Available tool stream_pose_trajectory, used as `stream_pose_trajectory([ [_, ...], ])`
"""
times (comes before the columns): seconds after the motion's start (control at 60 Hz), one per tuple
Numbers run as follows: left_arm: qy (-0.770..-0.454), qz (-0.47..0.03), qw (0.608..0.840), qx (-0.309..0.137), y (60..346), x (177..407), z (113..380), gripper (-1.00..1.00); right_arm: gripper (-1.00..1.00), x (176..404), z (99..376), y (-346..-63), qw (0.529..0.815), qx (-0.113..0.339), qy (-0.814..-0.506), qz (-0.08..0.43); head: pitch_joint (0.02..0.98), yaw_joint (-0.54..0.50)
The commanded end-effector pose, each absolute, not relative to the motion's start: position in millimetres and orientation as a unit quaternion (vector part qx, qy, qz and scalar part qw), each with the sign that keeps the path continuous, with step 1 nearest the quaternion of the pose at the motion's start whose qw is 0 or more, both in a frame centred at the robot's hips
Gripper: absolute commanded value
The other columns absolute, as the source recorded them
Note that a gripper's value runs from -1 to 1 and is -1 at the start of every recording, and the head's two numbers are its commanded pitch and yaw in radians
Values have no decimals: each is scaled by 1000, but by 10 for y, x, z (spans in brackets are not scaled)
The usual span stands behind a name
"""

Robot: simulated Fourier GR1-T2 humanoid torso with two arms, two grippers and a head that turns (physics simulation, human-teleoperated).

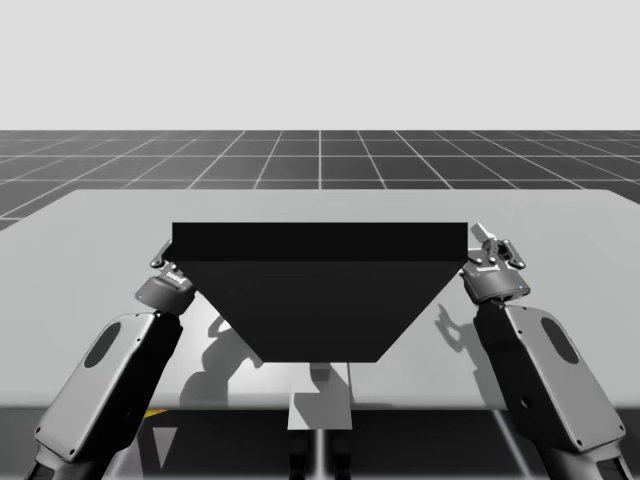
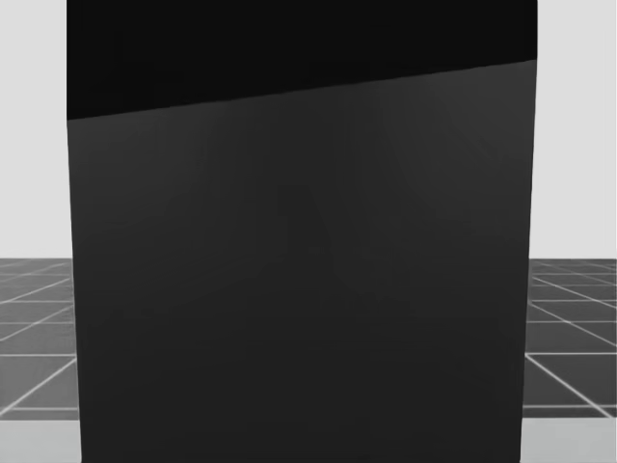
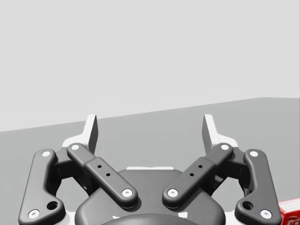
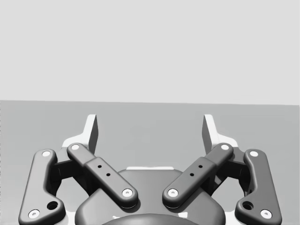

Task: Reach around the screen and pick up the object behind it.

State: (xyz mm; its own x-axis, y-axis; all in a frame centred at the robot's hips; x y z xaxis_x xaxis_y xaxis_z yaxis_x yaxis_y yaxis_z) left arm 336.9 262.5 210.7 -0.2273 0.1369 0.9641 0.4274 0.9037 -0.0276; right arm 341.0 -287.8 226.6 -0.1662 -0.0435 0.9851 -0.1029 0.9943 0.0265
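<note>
Screen, dark and broad, stands on the table with the robot's arms flanking it, the left gripper at one end and the right gripper at the other. Both have their fingers spread wide and hold nothing. A corner of a red object shows just beside the left gripper, outside its fingers.

Illumination is bright and even. In the high view the surface renders pale grey. The left arm and right arm cast soft, broken shadows onto it, both falling inward toward the screen. The screen's near face is almost black. In the head view a faint lighter gradient crosses it. On the left tool and right tool, inner finger faces are shaded and outer edges are lit white.
</note>
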Motion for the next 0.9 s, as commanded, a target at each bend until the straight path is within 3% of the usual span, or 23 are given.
stream_pose_trajectory([
  [0.017,-773,-122,595,-182,2627,3373,2104,-1000,-1000,3382,2260,-2874,653,47,-755,20,86,-11],
  [0.267,-761,-139,604,-191,2644,3342,2109,-1000,-1000,3390,2232,-2866,642,59,-763,46,88,-15],
  [0.517,-713,-220,629,-219,2726,3104,2128,-1000,-1000,3279,2122,-2813,635,141,-744,154,95,-13],
  [0.683,-671,-292,644,-221,2769,2900,2040,-1000,-1000,3079,2093,-2829,613,246,-715,229,104,-17],
  [0.9,-641,-342,651,-221,2918,2819,1987,-1000,-1000,2985,2082,-2868,600,295,-690,278,108,-18],
])
